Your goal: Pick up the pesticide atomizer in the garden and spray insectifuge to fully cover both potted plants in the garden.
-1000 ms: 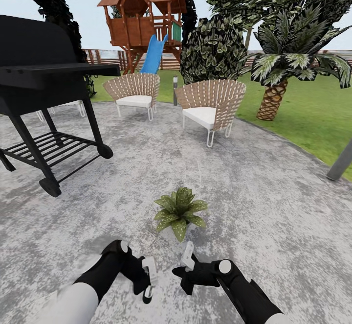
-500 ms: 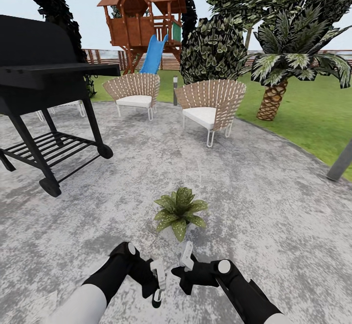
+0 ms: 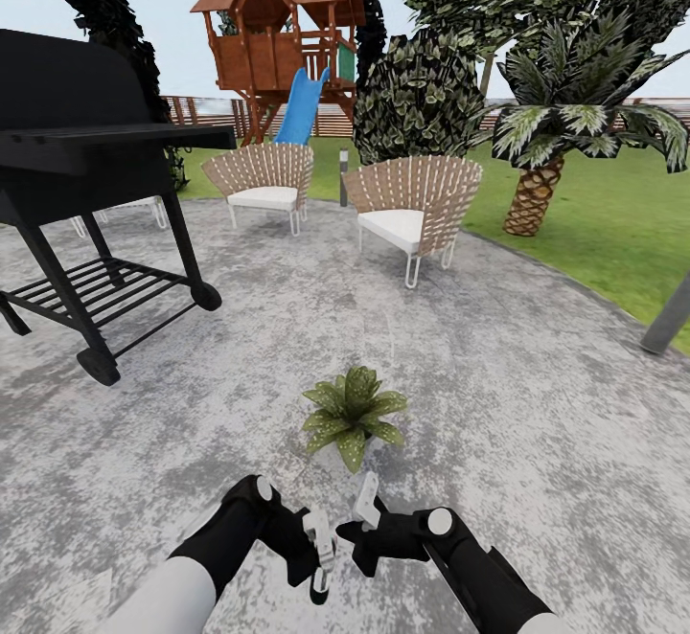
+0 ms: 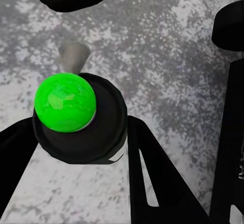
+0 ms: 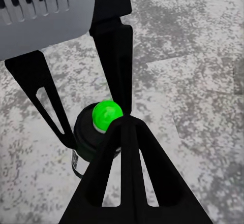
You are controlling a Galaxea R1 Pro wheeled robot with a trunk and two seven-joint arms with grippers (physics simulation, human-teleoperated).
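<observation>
Left claw (image 3: pixel 321 557) grips the pesticide atomizer (image 4: pixel 81 135); potted plant (image 3: pixel 353 416) stands just ahead

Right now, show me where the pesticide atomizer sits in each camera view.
Head view: the pesticide atomizer is low centre, a dark tip poking from the left gripper, mostly hidden.
Left wrist view: seen from above, green cap on the black body, between the fingers.
Right wrist view: mid-frame, green cap up.
Shared landmark: the mottled grey patio.
</observation>
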